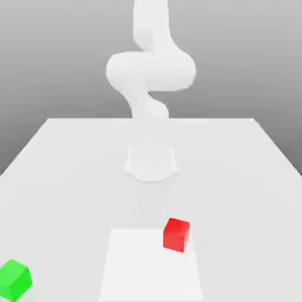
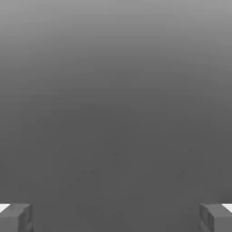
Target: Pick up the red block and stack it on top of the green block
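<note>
1. Red block [image 1: 176, 234] sits on the bench [image 1: 71, 171], toward the front, a bit to the exterior view's right of centre. It's flat on the surface, with one face turned toward the camera.
2. Green block [image 1: 14, 279] is way off at the front corner on the exterior view's left, well apart from the red one. Also flat on the bench, nothing touching it.
3. White arm [image 1: 150, 71] rises from its round base [image 1: 151, 163] in the middle of the bench and curls up through the top of the exterior view, well above both blocks.
4. End effector [image 2: 116, 217] shows in the hand view with its two grey fingertips [image 2: 16, 217] spread wide apart, one at each side, and nothing between them, just plain grey background.
5. Lighter square patch [image 1: 150, 265] lies on the bench at the front, and the red block stands on its far corner on the exterior view's right.
</note>
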Controlling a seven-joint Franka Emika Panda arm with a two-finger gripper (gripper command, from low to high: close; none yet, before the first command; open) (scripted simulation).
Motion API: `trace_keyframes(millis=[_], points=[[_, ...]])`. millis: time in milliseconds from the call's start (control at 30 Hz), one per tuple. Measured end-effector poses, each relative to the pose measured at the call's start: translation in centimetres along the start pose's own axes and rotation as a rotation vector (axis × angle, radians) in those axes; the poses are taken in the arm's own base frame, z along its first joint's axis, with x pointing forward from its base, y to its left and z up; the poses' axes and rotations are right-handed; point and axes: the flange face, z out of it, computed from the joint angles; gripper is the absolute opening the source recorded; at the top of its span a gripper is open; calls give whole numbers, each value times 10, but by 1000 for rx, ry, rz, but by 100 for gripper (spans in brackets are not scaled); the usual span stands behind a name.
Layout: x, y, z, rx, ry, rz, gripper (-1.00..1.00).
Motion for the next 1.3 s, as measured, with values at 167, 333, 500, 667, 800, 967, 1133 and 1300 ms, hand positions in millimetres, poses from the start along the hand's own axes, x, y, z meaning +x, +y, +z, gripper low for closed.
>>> trace_keyframes(millis=[167,333,500,667,800,967,1133,1300], points=[[-50,21,122,-153,-107,70,0],[-112,70,219,-308,-213,150,0],[-193,144,292,-480,-328,246,0],[-258,202,332,-589,-407,313,0],[-271,216,352,-594,-411,320,0],[-283,230,369,-599,-407,315,-100],[-284,232,371,-599,-405,314,-100],[-272,217,354,-593,-410,320,-100]])
